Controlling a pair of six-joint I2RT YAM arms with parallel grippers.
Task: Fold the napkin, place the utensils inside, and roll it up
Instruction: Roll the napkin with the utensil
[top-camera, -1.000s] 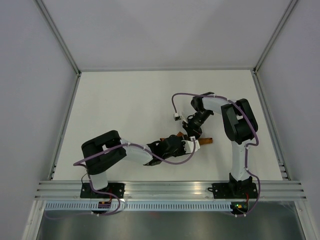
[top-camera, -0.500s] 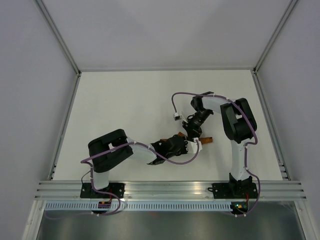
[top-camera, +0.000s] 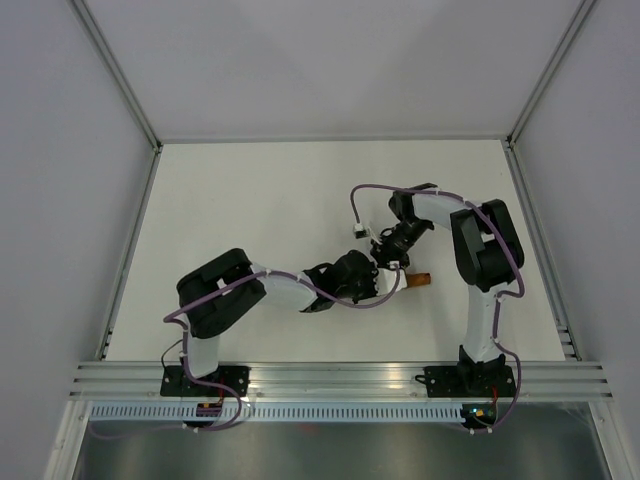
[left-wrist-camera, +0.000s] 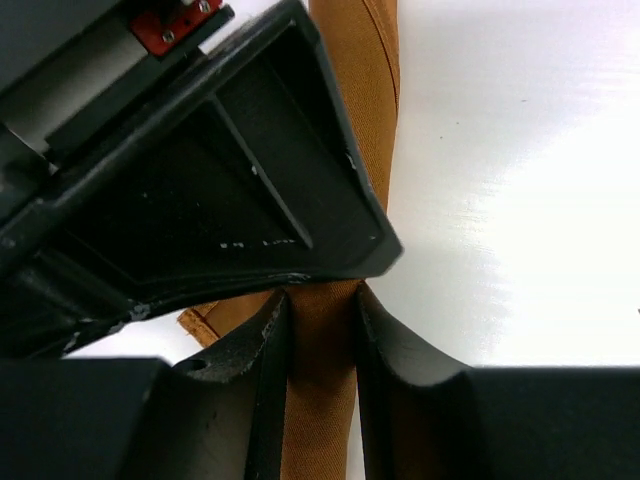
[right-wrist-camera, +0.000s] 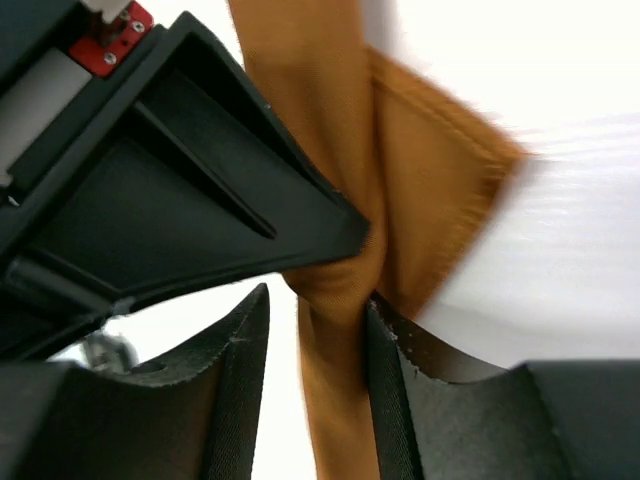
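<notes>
The left tool (left-wrist-camera: 322, 312) is clenched on the napkin (left-wrist-camera: 350, 60): the rust-orange cloth, rolled into a narrow strip, fills the whole gap between its two fingers. The right tool (right-wrist-camera: 318, 312) straddles the same roll nearer its end. Cloth presses against one finger, but a sliver of white shows between the cloth and the other, so I read it as released, not gripping.

The roll lies flat on the table (top-camera: 250, 200), right of centre and near the front. In the top view only its right-hand end pokes out from under the two wrists. No utensils are visible, and whether they sit inside the roll cannot be told.

The cloth looks light, soft and a little slick. It bunches to a waist where it is squeezed, so it will likely spring loose or unroll if let go. A hold across the full thickness of the roll, mid-length, seems safest.

Both arms reach inward and meet over the roll, the left stretched low from its base, the right folded back at the elbow and pointing down.
</notes>
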